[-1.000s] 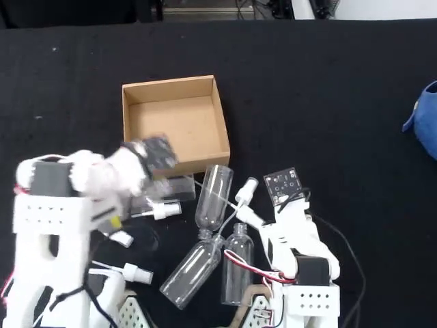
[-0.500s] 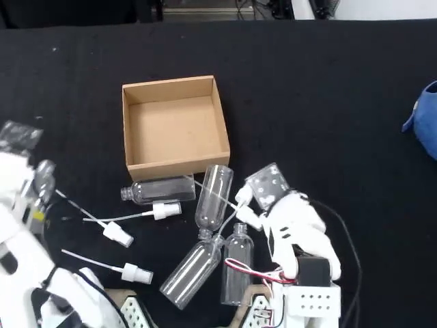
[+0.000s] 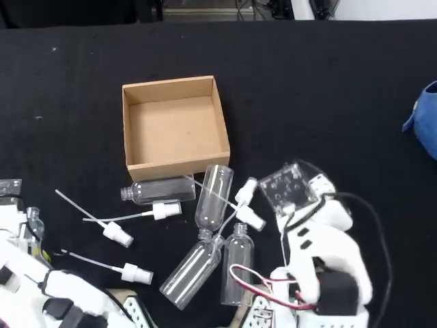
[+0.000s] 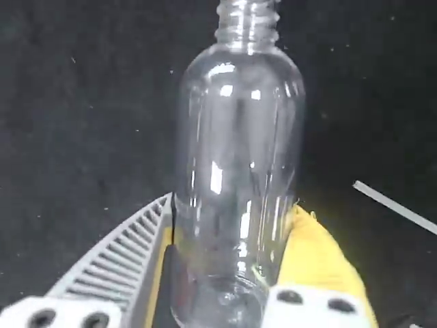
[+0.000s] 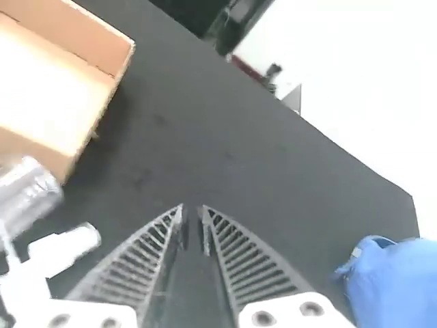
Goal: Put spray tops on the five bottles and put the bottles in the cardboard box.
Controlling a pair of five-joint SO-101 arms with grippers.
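Firmly, left jaws clamp a clear round bottle; ribbed right jaws meet empty.

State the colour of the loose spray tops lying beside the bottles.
The spray tops are white; the high view shows them best.

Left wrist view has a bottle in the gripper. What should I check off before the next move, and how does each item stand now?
1. Held bottle clamped in the left gripper: ok.
2. Its neck bare, with the threads free for a top: ok.
3. Right gripper empty and free to fetch a top: ok, though its jaws are closed and must open first.
4. A spray top lying loose on the table by the right arm: ok.
5. Cardboard box open with nothing in it: ok.
6. Grip firm enough to hold while a top is twisted on: cannot tell.
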